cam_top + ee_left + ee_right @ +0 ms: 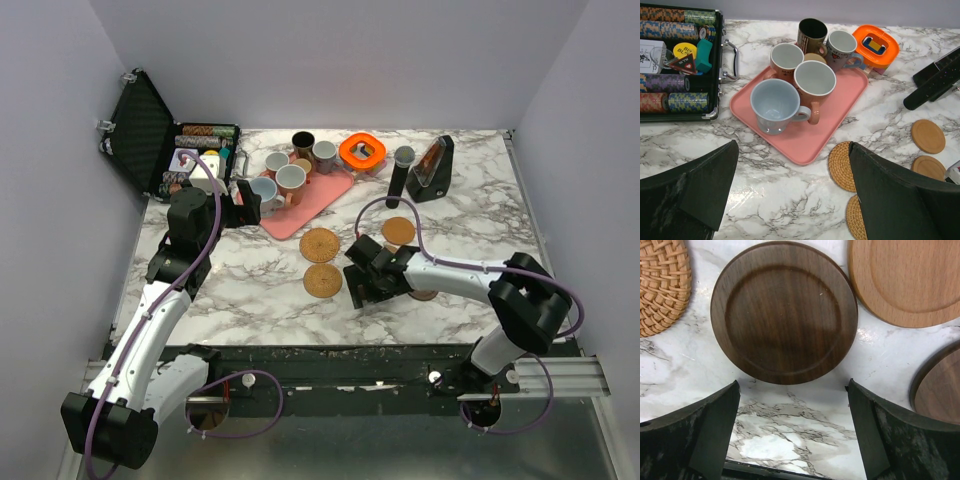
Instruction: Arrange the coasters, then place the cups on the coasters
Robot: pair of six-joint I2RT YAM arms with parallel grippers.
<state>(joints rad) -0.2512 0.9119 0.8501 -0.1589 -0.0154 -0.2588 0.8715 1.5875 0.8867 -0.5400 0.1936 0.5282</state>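
Observation:
Several cups stand crowded on a pink tray [805,145]: a pale blue cup [776,105] in front, two pinkish-brown cups [814,82] [786,59], a black cup [811,34] and a grey cup [840,47] behind. My left gripper [792,170] hangs open just short of the tray, with nothing in it. Two woven coasters [319,244] [323,280] lie mid-table. My right gripper [792,432] is open low over the marble, and a dark brown coaster [784,312] lies flat just beyond its fingertips. A light tan coaster [910,280] and another dark coaster [940,390] lie to its right.
An open black case of poker chips [165,140] sits at the back left. An orange ring-shaped object [362,150], a tall black cylinder [401,172] and a black wedge-shaped stand [432,170] stand along the back. The near table edge [790,472] lies a little closer to me than my right fingers.

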